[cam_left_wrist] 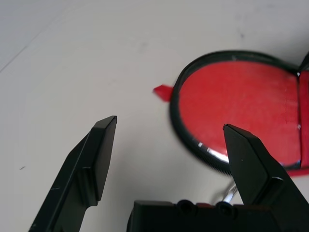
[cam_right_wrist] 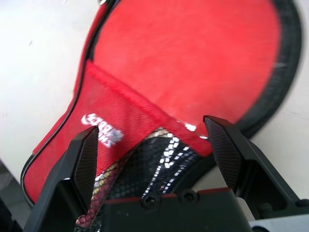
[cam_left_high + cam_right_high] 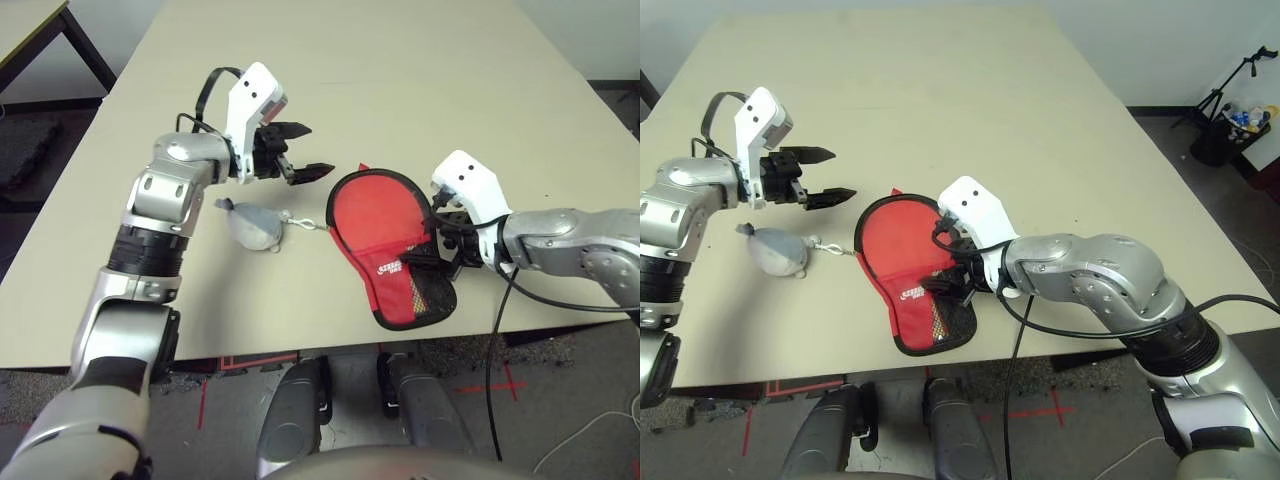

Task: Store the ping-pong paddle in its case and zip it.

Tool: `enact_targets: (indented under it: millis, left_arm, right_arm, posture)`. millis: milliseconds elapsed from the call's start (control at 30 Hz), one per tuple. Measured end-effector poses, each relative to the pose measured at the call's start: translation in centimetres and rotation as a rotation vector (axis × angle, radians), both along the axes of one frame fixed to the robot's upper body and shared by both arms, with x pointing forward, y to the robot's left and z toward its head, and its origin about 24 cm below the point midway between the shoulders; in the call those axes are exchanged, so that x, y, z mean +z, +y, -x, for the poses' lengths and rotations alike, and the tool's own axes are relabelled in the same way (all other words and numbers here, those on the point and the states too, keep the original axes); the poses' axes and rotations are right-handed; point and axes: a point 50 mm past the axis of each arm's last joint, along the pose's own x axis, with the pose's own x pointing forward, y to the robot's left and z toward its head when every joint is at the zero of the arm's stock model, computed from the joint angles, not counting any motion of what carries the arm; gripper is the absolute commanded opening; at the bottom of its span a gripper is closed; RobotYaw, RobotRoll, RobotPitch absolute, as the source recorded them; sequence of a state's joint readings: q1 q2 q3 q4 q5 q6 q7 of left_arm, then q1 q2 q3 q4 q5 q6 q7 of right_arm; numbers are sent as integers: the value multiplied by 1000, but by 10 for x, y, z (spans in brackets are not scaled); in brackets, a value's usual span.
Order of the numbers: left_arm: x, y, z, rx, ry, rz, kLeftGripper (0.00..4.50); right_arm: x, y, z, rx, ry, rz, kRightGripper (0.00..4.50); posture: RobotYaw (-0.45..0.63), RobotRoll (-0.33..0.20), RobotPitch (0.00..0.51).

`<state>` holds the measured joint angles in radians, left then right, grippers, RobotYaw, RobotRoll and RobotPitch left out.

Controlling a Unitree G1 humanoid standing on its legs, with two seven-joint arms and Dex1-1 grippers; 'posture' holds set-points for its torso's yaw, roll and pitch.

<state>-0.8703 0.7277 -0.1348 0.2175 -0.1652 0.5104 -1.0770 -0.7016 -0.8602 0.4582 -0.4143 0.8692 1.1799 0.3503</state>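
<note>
One case (image 3: 385, 240) on table (image 3: 400, 80), one grey pouch (image 3: 255, 227), two tools (image 3: 296, 152) (image 2: 154, 145) released, empty.

Red case (image 3: 385, 235) lies between two open claws on table (image 3: 400, 90).

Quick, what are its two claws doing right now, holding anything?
Left gripper: jaws open, empty, above the table.
Right gripper: jaws open, holding nothing, over the case.

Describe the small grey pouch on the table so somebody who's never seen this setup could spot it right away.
On the beige table, find the red case near the front edge. To its left, joined by a short white cord, lies the grey pouch, below the left gripper. It is small, soft and teardrop-shaped, the one grey thing beside the flat red case.
</note>
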Motion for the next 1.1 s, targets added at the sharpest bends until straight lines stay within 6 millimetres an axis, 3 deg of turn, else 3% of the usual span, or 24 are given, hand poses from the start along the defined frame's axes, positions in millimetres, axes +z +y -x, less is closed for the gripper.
enact_targets:
  millis: [300, 633, 900, 1100]
  left_arm:
    - [19, 29, 11, 0, 85, -132, 4500]
    - [20, 43, 21, -32, 165, -184, 4500]
    - [27, 67, 40, -98, 260, -323, 4500]
    - [21, 70, 44, -155, 285, -408, 4500]
  right_arm:
    - [-12, 12, -14, 72, 22, 32, 4469]
    - [-19, 18, -24, 106, -1, 55, 4469]
    - [-21, 19, -27, 117, -5, 70, 4469]
    - [-22, 21, -28, 115, -5, 65, 4469]
  posture:
    - [-30, 0, 173]
    - [-22, 0, 172]
    - [-16, 0, 176]
    - [-18, 0, 179]
